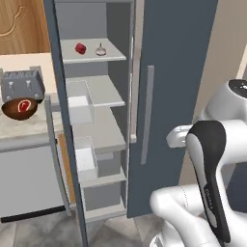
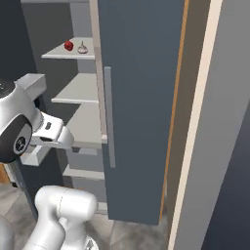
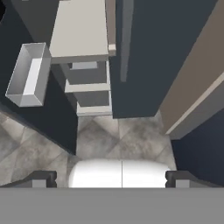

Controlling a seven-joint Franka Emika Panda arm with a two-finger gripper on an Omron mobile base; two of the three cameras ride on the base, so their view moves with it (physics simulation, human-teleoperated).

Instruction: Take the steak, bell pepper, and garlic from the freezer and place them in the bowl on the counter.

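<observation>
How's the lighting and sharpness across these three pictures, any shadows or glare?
Left base view: flat, even light, no glare; steak in the bowl slightly soft. Right base view: freezer door evenly lit, pepper and garlic small but clear. Hand view: floor tiles mildly blurred, no hard shadows.

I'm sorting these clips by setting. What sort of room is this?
Most likely a home kitchen, rendered rather than real. A tall freezer stands open, with a bell pepper and garlic on a shelf, and a toaster sits on the stone counter beside a bowl.
</observation>
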